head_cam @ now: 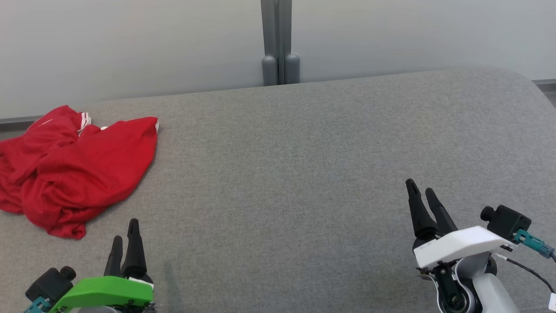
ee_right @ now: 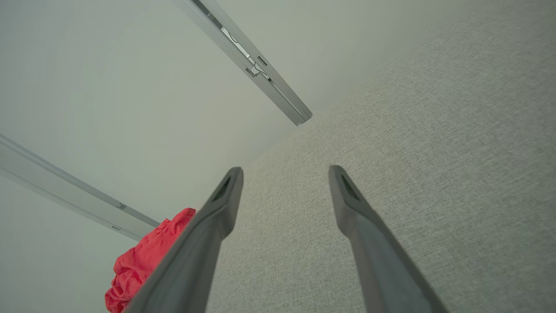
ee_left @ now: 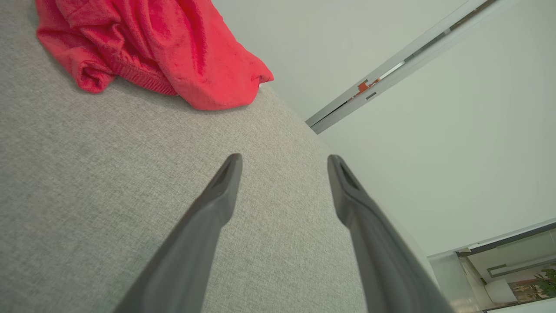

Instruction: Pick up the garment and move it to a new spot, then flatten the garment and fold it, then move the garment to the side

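With left gripper and right gripper held apart, the crumpled garment, seemingly a jersey, is yet to be reached and pinched.

Red knit garment; matt woven grey surface.

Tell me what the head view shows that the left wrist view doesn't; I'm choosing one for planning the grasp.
Head view adds: the right gripper, jaws open, the grey post behind, and white edging on the garment. Left wrist view adds: a slanted rail with an orange mark and a distant room. Both share: the crumpled red garment, the grey fabric surface and the open left gripper, clear of the garment.
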Robot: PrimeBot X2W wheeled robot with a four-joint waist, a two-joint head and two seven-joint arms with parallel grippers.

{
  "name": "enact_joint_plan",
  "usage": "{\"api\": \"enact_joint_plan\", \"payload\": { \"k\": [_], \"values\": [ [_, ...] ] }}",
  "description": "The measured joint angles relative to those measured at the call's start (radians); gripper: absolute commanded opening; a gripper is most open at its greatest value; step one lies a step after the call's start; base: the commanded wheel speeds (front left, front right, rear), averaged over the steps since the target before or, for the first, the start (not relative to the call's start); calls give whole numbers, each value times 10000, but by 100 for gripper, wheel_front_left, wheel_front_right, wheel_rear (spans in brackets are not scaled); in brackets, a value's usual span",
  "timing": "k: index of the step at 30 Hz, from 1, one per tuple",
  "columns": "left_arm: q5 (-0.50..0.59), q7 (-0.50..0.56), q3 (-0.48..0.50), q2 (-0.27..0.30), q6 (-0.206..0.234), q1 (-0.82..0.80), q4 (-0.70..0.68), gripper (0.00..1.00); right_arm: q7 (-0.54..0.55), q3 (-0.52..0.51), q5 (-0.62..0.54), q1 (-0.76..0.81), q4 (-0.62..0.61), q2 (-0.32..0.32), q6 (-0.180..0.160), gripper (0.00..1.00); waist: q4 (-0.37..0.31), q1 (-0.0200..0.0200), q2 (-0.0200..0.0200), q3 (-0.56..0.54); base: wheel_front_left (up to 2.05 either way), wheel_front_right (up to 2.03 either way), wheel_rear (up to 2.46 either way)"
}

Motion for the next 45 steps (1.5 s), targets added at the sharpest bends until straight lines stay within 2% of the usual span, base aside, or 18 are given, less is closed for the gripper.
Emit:
{"api": "enact_joint_plan", "payload": {
  "k": [22,45],
  "values": [
    [3294,-654,-111,8,-75,291,-127,100,-662,23,-3137,-108,-17,-8,0,100,22,0,0,-16,0,0,0],
    [5509,-1193,-201,17,-96,533,-213,100,-1204,88,-5632,-114,69,-19,2,100,24,0,0,-9,0,0,0]
  ]
}}
